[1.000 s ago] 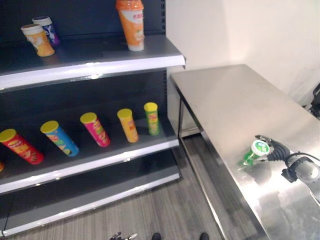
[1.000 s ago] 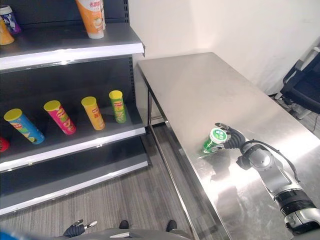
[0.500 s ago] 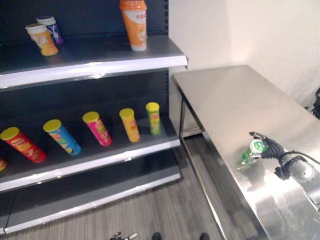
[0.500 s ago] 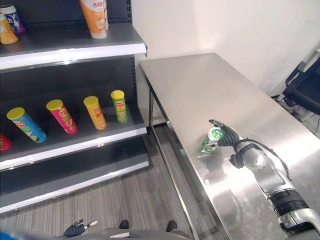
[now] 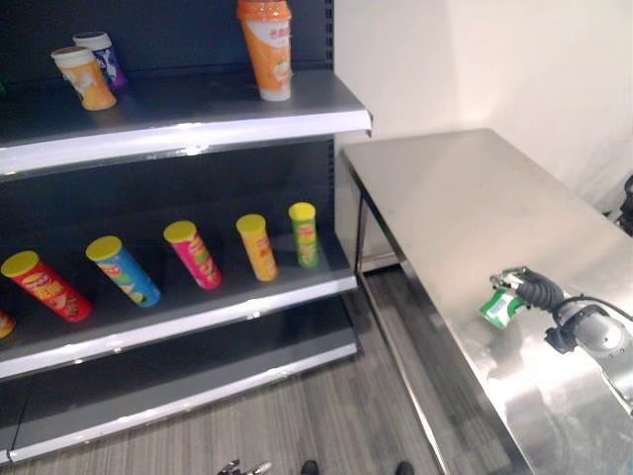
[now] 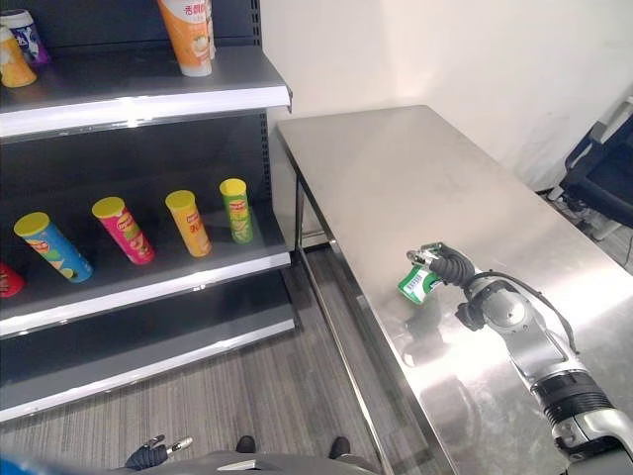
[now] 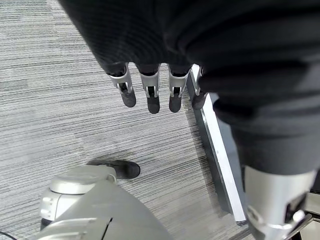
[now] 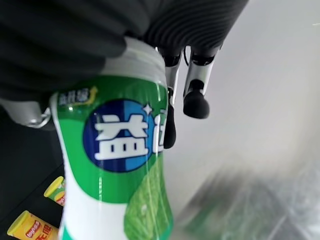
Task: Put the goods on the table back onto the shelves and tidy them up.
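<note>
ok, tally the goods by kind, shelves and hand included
Chip tubes, middle shelf: 6: red, blue, pink, orange, green, one cut off at the left edge.
Cups, top shelf: 3: tall orange, small orange, purple.
Green bottle in right hand: 1.
Total: 10

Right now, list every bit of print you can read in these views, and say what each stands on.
Green bottle, held in the right hand: white characters on a blue patch, cut off at the side, not readable whole.
Row of tubes: "Lay's" on one, other print too small to read.
Orange cup: print too blurred to read.
No other signs or numbers can be made out.
</note>
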`<state>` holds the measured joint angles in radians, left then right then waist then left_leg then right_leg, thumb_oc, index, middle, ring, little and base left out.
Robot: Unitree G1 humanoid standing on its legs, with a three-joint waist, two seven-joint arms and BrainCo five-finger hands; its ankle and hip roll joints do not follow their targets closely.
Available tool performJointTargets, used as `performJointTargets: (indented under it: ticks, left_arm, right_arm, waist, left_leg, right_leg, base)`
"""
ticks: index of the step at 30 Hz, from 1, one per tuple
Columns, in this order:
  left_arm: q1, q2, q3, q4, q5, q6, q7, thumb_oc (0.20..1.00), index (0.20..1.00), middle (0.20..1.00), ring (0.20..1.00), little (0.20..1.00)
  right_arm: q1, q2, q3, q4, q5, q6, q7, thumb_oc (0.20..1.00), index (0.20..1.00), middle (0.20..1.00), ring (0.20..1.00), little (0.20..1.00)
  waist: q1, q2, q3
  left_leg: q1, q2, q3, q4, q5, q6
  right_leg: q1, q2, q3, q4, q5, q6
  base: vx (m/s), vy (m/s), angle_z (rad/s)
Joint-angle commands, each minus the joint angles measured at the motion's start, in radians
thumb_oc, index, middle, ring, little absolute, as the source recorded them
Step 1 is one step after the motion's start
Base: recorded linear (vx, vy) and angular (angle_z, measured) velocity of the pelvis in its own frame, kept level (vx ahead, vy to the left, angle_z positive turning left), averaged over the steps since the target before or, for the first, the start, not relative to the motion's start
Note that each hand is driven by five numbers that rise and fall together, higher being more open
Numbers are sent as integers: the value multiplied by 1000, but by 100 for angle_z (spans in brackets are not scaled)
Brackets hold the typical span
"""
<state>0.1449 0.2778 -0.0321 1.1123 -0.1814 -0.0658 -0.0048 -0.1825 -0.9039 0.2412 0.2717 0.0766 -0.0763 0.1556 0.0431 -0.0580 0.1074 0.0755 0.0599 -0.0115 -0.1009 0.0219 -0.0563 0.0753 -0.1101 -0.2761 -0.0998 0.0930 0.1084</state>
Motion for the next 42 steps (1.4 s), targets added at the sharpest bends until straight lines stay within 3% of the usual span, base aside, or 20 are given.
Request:
performJointTargets:
  ticks: [1, 3, 5, 6, 7, 8, 10, 12, 14, 18, 22, 23, 25, 29, 30, 32, 34, 36, 38, 42]
  left_arm:
    - [-55, 29, 1, -49, -70, -39, 27, 1000, 1000, 1000, 1000, 1000]
    - [-61, 30, 4, -89, -108, -48, 40, 1000, 1000, 1000, 1000, 1000]
    - [-63, 29, 5, -97, -116, -48, 38, 1000, 1000, 1000, 1000, 1000]
    - [-65, 25, 7, -84, -116, -48, 35, 1000, 1000, 1000, 1000, 1000]
    - [-68, 26, 7, -73, -108, -49, 38, 1000, 1000, 1000, 1000, 1000]
    - [-69, 26, 7, -73, -108, -49, 38, 1000, 1000, 1000, 1000, 1000]
    - [-74, 41, 15, -47, -77, -50, 45, 1000, 1000, 1000, 1000, 1000]
    - [-66, 37, 15, -37, -53, -45, 45, 1000, 1000, 1000, 1000, 1000]
    - [-63, 39, 9, -32, -28, -44, 36, 1000, 1000, 1000, 1000, 1000]
    - [-90, 77, 4, -44, -13, -47, 38, 1000, 1000, 1000, 1000, 1000]
    - [-71, 102, 10, -57, -11, -39, 35, 1000, 1000, 1000, 1000, 1000]
    - [-74, 110, 10, -52, -6, -36, 36, 1000, 1000, 1000, 1000, 1000]
    - [-71, 124, 5, -43, 3, -30, 27, 1000, 1000, 1000, 1000, 1000]
    - [-69, 132, -24, -23, 4, -29, 7, 1000, 1000, 1000, 1000, 1000]
    - [-69, 130, -22, -22, 5, -29, 7, 1000, 1000, 1000, 1000, 1000]
    - [-87, 135, -48, 10, -9, -26, 2, 1000, 1000, 1000, 1000, 1000]
    - [-100, 130, -58, 23, -16, -28, -2, 1000, 1000, 1000, 1000, 1000]
    - [-117, 136, -74, 27, -21, -31, -6, 1000, 1000, 1000, 1000, 1000]
    - [-122, 132, -86, 18, -24, -36, -4, 1000, 1000, 1000, 1000, 1000]
    - [-92, 115, -88, 19, -42, -38, -1, 1000, 1000, 1000, 1000, 1000]
  right_arm:
    - [-62, -90, -72, -111, 45, -72, -77, 200, 200, 200, 200, 200]
    - [-73, -114, -114, -148, 64, -94, -104, 200, 200, 200, 200, 200]
    - [-70, -124, -137, -164, 66, -100, -116, 200, 200, 200, 200, 200]
    - [-48, -143, -192, -204, 69, -110, -129, 200, 200, 200, 200, 200]
    - [-29, -153, -223, -226, 69, -114, -135, 200, 200, 200, 200, 200]
    - [-28, -153, -224, -227, 69, -113, -135, 200, 200, 200, 200, 200]
    - [-10, -159, -279, -283, 81, -124, -145, 200, 200, 200, 200, 200]
    - [18, -145, -313, -311, 69, -122, -151, 200, 200, 200, 200, 200]
    - [22, -142, -328, -320, 46, -117, -153, 200, 200, 200, 200, 200]
    - [-35, -133, -305, -348, 38, -113, -170, 200, 200, 200, 200, 200]
    - [-123, -161, -267, -373, 31, -120, -186, 200, 200, 200, 200, 200]
    - [-138, -167, -258, -373, 30, -124, -191, 200, 200, 200, 200, 200]
    - [-163, -208, -253, -388, 18, -125, -191, 200, 200, 200, 200, 200]
    - [-347, -313, -156, -349, 47, -137, -205, 200, 200, 200, 200, 200]
    - [-356, -314, -147, -345, 47, -137, -206, 200, 200, 200, 200, 200]
    - [-587, -359, 35, -261, 79, -135, -215, 200, 200, 200, 200, 200]
    - [-777, -373, 199, -200, 103, -138, -217, 200, 200, 200, 200, 200]
    - [-885, -386, 290, -155, 108, -136, -219, 200, 200, 200, 200, 200]
    - [-990, -404, 361, -134, 135, -130, -214, 200, 200, 200, 200, 200]
    - [-1079, -377, 449, -74, 197, -129, -189, 200, 200, 200, 200, 200]
  waist:
    - [33, -39, 22]
    - [42, -55, 56]
    - [45, -61, 68]
    - [44, -61, 64]
    - [42, -60, 62]
    - [43, -60, 63]
    - [31, -52, 52]
    - [26, -27, 24]
    - [23, -17, 7]
    - [33, -39, 11]
    - [50, -57, 23]
    - [53, -59, 28]
    - [49, -64, 39]
    - [56, -65, 43]
    - [53, -63, 41]
    - [63, -74, 53]
    - [54, -70, 72]
    - [54, -76, 87]
    - [52, -86, 80]
    - [57, -76, 37]
  left_leg:
    - [-52, 43, 29, 44, -26, -66]
    - [-150, 44, 14, 181, -52, -81]
    - [-175, 56, 17, 205, -48, -89]
    - [-180, 119, 25, 178, -20, -99]
    - [-174, 151, 38, 147, 6, -104]
    - [-173, 151, 38, 147, 6, -104]
    - [-168, 237, 99, 74, 70, -116]
    - [-147, 224, 95, 40, 64, -126]
    - [-127, 183, 116, 21, 45, -124]
    - [-115, 93, 137, 14, 7, -77]
    - [-94, 31, 127, 32, -27, -28]
    - [-97, 27, 121, 37, -31, -22]
    - [-92, 13, 95, 38, -31, -11]
    - [-85, -4, 59, 43, -34, -6]
    - [-88, -3, 58, 44, -32, -6]
    - [-80, -26, 18, 46, -32, 2]
    - [-65, -43, -20, 49, -36, 6]
    - [-64, -66, -67, 61, -40, 2]
    - [-76, -88, -108, 72, -43, -7]
    - [-66, -71, -133, 54, -42, -24]
  right_leg:
    - [17, -2, 24, 45, -151, 23]
    - [-5, -14, 17, 65, -158, 13]
    - [-6, -18, 8, 67, -161, 11]
    - [3, -22, -13, 65, -164, 20]
    - [11, -28, -24, 65, -165, 27]
    - [12, -28, -24, 65, -165, 27]
    - [18, -66, -48, 73, -168, 55]
    - [33, -94, -56, 76, -156, 77]
    - [27, -156, -66, 98, -108, 100]
    - [-18, -260, -60, 179, 2, 128]
    - [-24, -300, -48, 259, 42, 113]
    - [-34, -289, -25, 287, 36, 110]
    - [-70, -217, 68, 331, 3, 91]
    - [-71, -118, 109, 255, -108, 68]
    - [-72, -117, 109, 253, -105, 68]
    - [-132, -38, 180, 185, -105, 63]
    - [-185, 8, 240, 158, -78, 66]
    - [-218, 29, 275, 139, -55, 69]
    - [-178, 20, 272, 88, -49, 64]
    - [-111, 19, 225, 25, -37, 55]
  base:
    - [-127, -71, 14]
    - [-166, -20, 31]
    - [-53, 77, 56]
    - [66, 205, 86]
    - [66, 204, 82]
    - [35, 182, 70]
    - [107, 452, 39]
    - [172, 496, 41]
    - [116, 506, 13]
    - [37, 399, 18]
    - [76, 281, 20]
    - [55, 157, 21]
    - [67, 144, 43]
    - [74, 70, 48]
    - [51, 18, 22]
    - [88, 1, 21]
    - [94, -12, 12]
    - [67, -58, 56]
    - [52, -109, 86]
    - [126, -156, 92]
